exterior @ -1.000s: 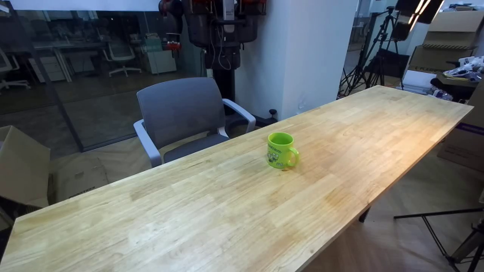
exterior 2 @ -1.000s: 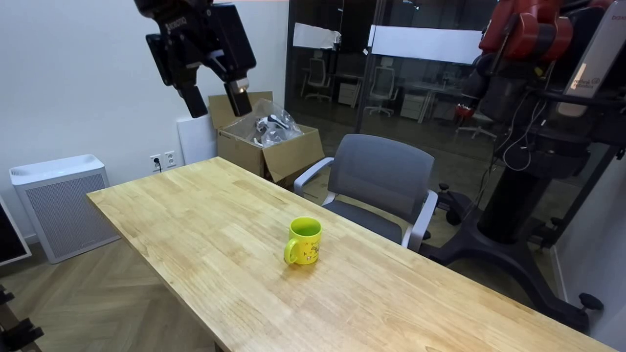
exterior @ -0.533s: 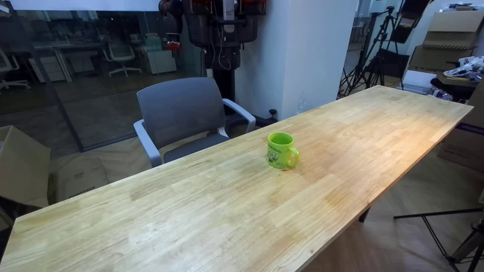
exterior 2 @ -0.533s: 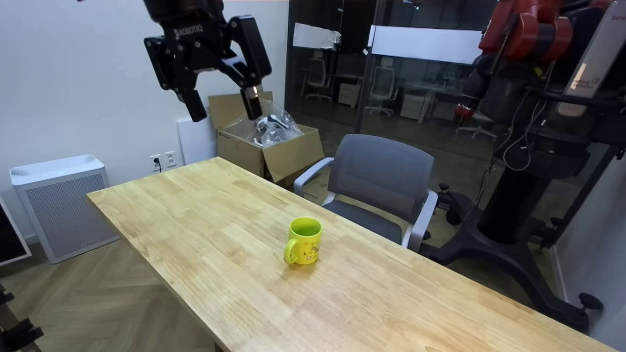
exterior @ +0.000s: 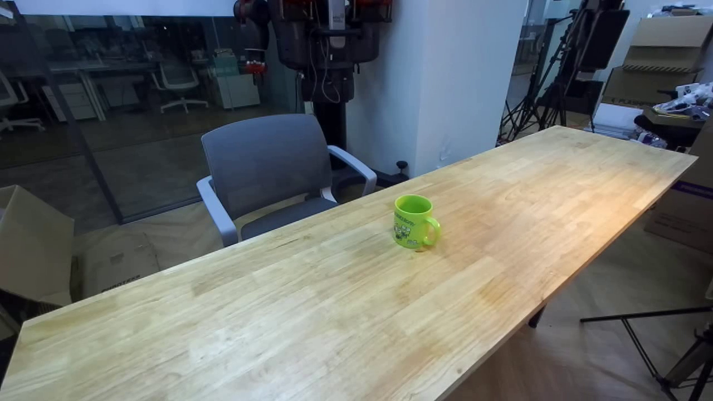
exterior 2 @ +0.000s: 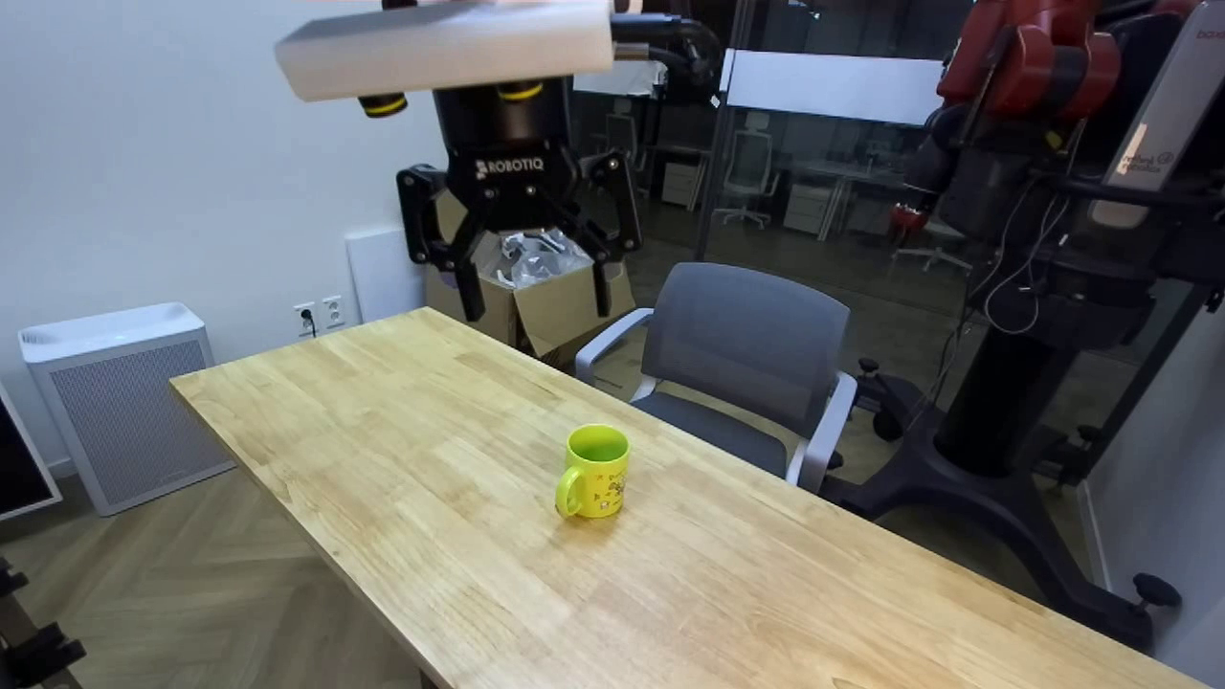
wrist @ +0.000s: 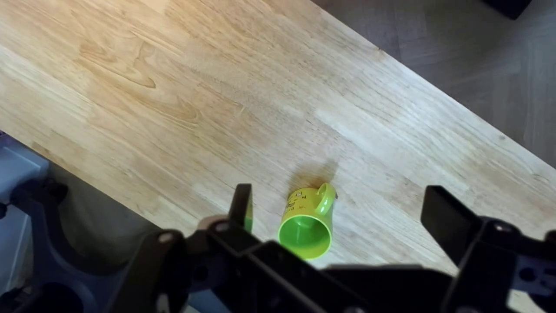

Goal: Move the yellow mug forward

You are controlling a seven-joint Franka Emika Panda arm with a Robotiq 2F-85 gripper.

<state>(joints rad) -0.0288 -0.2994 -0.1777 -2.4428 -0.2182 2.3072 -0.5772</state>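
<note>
The yellow mug (exterior: 413, 221) is lime-coloured with a side handle and a printed picture. It stands upright on the wooden table, and it also shows in an exterior view (exterior 2: 595, 471) and in the wrist view (wrist: 306, 226). My gripper (exterior 2: 538, 299) hangs in the air above the table, higher than the mug and apart from it. Its fingers point down and stand wide apart with nothing between them. In the wrist view the mug appears between the open fingertips, nearer the left finger (wrist: 240, 206), but well below them.
The long wooden table (exterior: 312, 312) carries the mug. A grey chair (exterior 2: 742, 354) stands at its side. A cardboard box (exterior 2: 574, 306) with plastic wrap stands beyond the table's far end. A red and black robot (exterior 2: 1043, 77) stands behind the chair.
In an exterior view my gripper has come down and to the right, and has turned from tilted to pointing nearly straight down. The fingers stay open. The mug has not moved.
</note>
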